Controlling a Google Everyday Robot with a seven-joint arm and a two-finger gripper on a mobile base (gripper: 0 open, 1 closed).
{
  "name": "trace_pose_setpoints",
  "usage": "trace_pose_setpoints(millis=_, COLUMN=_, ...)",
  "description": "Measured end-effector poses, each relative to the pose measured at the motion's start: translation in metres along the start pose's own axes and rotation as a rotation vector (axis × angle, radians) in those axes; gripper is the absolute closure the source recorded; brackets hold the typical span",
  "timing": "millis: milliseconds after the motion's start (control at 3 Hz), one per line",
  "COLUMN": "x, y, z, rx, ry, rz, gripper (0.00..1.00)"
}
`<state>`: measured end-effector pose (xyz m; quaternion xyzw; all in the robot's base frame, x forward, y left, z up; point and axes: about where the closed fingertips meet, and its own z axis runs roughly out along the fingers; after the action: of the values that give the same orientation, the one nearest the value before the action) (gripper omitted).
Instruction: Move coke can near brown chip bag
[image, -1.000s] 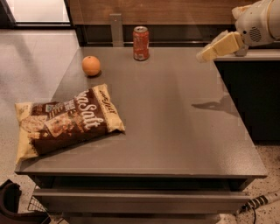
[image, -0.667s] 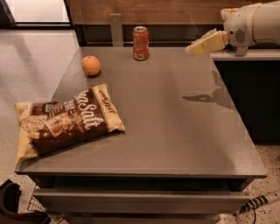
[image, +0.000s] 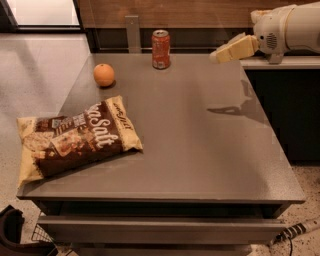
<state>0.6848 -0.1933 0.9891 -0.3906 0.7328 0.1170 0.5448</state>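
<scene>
The pincer (image: 222, 54) hangs over the far right edge of the surface (image: 200, 150); whether it is released or clenched, I cannot tell. The coke can (image: 161, 49) stands upright at the far edge, well apart from the brown chip bag (image: 80, 137) lying front left.

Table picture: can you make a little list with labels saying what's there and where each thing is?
coke can: upright at the far edge of the table
brown chip bag: lying flat at the near left corner
orange: left side, between can and bag, touching neither
gripper: in the air right of the can, not touching it
</scene>
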Motion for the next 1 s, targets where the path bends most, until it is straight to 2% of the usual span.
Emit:
trace_pose_setpoints(millis=667, x=-0.018, y=-0.040, z=0.097, rx=-0.022, ry=-0.183, rz=0.142, gripper=0.00)
trace_pose_setpoints(millis=1000, x=-0.024, y=-0.048, z=0.134, rx=-0.032, ry=-0.230, rz=0.186, gripper=0.00)
